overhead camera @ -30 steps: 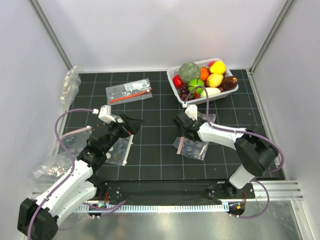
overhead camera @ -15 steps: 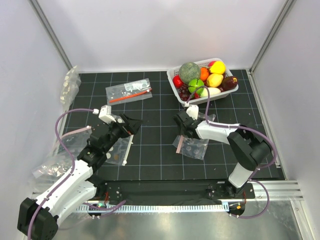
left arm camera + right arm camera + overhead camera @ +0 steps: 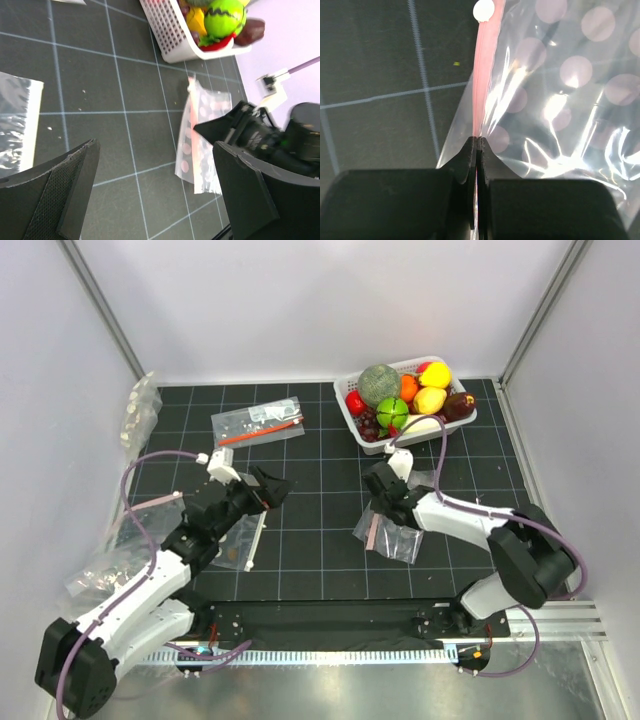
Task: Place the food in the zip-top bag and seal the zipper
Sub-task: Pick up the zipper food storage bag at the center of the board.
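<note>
The zip-top bag [image 3: 394, 539], clear with white dots, lies right of centre on the mat. Its pink zipper [image 3: 371, 532] runs along the left edge. My right gripper [image 3: 377, 512] is shut on that strip; in the right wrist view the jaws [image 3: 476, 142] pinch the zipper [image 3: 483, 75] and the bag [image 3: 565, 95] spreads to the right. The food [image 3: 410, 398] sits in a white basket [image 3: 372, 441]: a yellow lemon [image 3: 436, 374], a green round fruit [image 3: 391, 412], a whitish piece [image 3: 425, 423]. My left gripper [image 3: 274, 486] is open and empty, left of the bag [image 3: 204, 135].
A clear bag with an orange-red stick [image 3: 258, 423] lies at the back left. More plastic bags [image 3: 243, 536] lie by the left wall [image 3: 139, 412], at the near left [image 3: 105, 575] and under my left arm. The basket [image 3: 170, 42] shows in the left wrist view.
My right gripper has shut on the bag's pink strip and shifted slightly right and nearer. The left gripper stays open and has barely moved.
</note>
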